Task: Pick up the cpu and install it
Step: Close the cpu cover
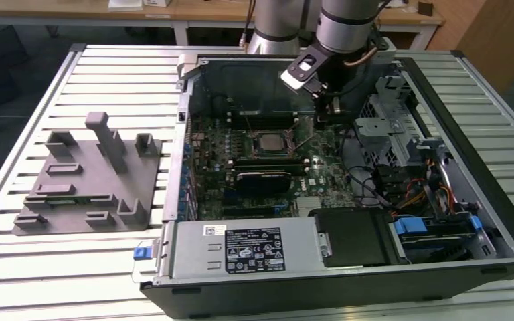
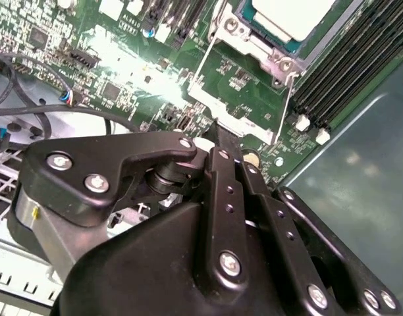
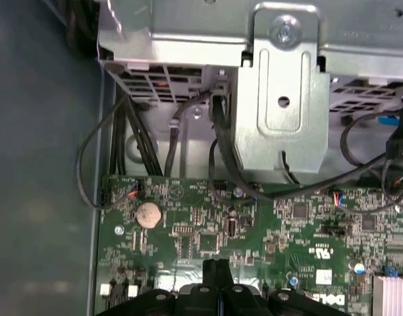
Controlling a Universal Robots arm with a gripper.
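**Exterior view.**
- Computer case (image 1: 347, 281): side open, standing on the slatted tabletop (image 1: 25, 267).
- Grey tray (image 1: 88, 180): at nine o'clock from the case, well apart from the work.
- cpu (image 1: 270, 142): a pale square lying in its socket near the middle of the circuit board (image 1: 320, 177).
- Pincer (image 1: 322, 122): hangs over the board at about two o'clock from the cpu, near it and not touching it.

**Second wrist view.**
- Pincer (image 2: 218, 135): black fingers pressed together with nothing between them. The tips are low over the circuit board, just beside the socket frame (image 2: 247, 46).
- cpu (image 2: 294, 16): sits inside that frame, with the memory slots (image 2: 346, 72) alongside.
- Whether the frame is latched down cannot be told.

**First wrist view.**
- Pincer (image 3: 218, 270): tips meet in a thin seam above the board.
- Beyond the tips: a coin battery (image 3: 149, 214), loose cables (image 3: 221, 145) and a metal bracket (image 3: 280, 99).

**Hazards, as judged.**
- The closed tips are close to small board parts. A slight sideways drift while low could scrape or knock them.
- A push landing on the frame's edge instead of squarely could tilt the cpu and bend the socket contacts.
- Travel toward the bracket could snag a cable and drag it across the board.
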